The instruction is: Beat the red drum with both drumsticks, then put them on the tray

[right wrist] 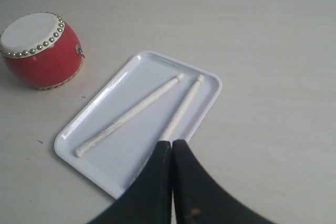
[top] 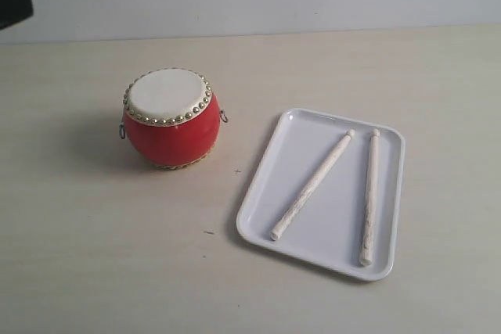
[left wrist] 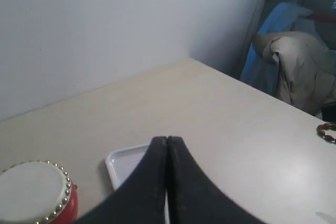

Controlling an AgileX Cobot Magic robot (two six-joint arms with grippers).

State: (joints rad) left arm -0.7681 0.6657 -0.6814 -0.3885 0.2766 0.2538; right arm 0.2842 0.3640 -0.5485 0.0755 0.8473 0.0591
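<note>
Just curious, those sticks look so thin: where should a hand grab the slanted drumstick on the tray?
Probably the middle of the slanted drumstick, from straight above, closing across its width. It lies flat on the tray, so nothing slips underneath, and there it is clear of the other drumstick; their tips lie much closer.

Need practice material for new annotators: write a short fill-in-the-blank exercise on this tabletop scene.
1. The number of drumsticks lying on the tray is ____.
2. The body of the drum is coloured ____.
3. In the exterior view, the drum stands to the ____ of the tray.
4. The left claw and the right claw are both empty and ____.

Missing words: two; red; left; shut.
</note>
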